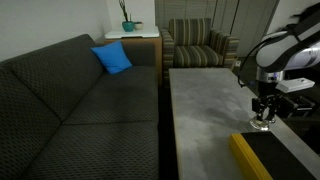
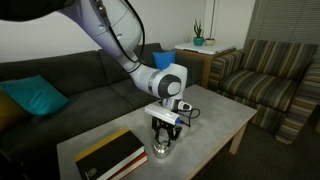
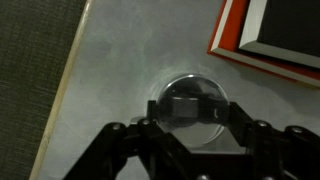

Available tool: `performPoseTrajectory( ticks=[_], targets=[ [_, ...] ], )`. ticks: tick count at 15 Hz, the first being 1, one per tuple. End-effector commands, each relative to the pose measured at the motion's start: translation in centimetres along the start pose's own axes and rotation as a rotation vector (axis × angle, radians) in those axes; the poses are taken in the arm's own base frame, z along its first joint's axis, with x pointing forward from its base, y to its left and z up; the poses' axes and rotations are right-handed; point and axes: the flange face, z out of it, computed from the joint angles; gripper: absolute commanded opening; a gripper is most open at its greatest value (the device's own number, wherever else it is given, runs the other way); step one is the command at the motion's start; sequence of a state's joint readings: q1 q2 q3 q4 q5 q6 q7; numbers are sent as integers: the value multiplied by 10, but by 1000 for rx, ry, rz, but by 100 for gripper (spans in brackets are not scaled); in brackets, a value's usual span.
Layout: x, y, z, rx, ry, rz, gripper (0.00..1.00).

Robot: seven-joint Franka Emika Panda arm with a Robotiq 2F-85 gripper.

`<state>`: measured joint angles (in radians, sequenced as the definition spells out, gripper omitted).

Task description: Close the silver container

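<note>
My gripper hangs straight over the silver container, which sits on the coffee table; in the wrist view it lies between my two fingers. The stack of books lies on the same table, near the container but apart from it. The sofa runs along one long side of the table, a cushion on its seat. An armchair stands past the table's end, and a side table bearing a potted plant stands between sofa and armchair

We count one silver container, two stacked books, one desk, one sofa, one striped armchair, one potted plant, one robot arm and one end effector.
</note>
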<state>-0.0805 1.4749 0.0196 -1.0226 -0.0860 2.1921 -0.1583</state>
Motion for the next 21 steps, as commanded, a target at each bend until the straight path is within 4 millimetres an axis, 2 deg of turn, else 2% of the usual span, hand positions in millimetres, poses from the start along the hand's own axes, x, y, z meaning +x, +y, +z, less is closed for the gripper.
performPoseTrajectory(
  ticks=[1,7,13,21],
  targets=[
    [-2,7,6,5,29,28,44],
    [-4,16,16,107,137,31,44],
    [-5,21,14,151,161,21,44],
    [1,7,6,131,113,36,44]
  ],
)
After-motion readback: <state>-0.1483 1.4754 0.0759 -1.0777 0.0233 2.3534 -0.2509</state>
